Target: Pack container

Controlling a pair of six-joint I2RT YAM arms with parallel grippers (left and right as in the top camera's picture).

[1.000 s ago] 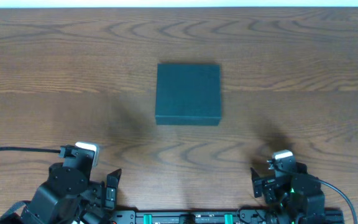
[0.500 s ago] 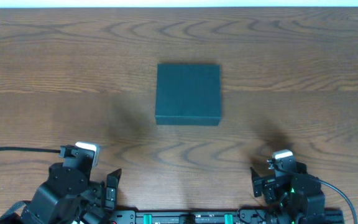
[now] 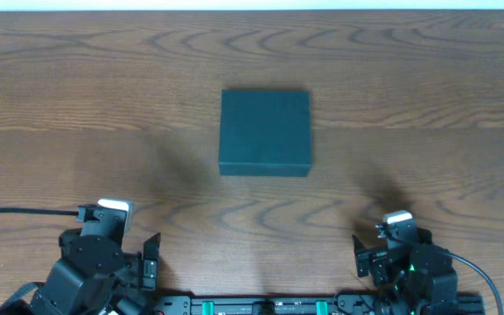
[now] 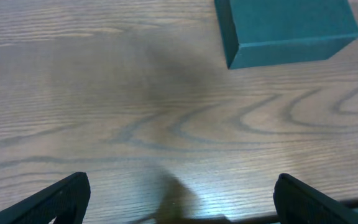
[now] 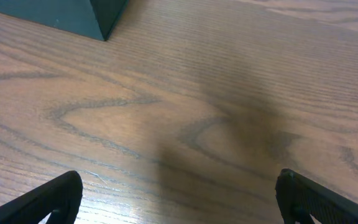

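The container (image 3: 264, 131) is a dark teal square box with its lid shut, standing at the middle of the wooden table. It also shows at the top right of the left wrist view (image 4: 284, 28) and at the top left of the right wrist view (image 5: 61, 15). My left gripper (image 4: 182, 199) is open and empty over bare wood near the front edge, at the lower left of the overhead view (image 3: 112, 262). My right gripper (image 5: 179, 196) is open and empty at the lower right (image 3: 392, 258). Both are well short of the box. No snack packets are in view.
The wooden table (image 3: 77, 105) stretches wide around the box. A black cable (image 3: 16, 212) runs off the left arm to the left edge. The arm bases and a mounting rail (image 3: 261, 306) sit along the front edge.
My left arm has shifted slightly to the left and back. The box and the right arm have not moved.
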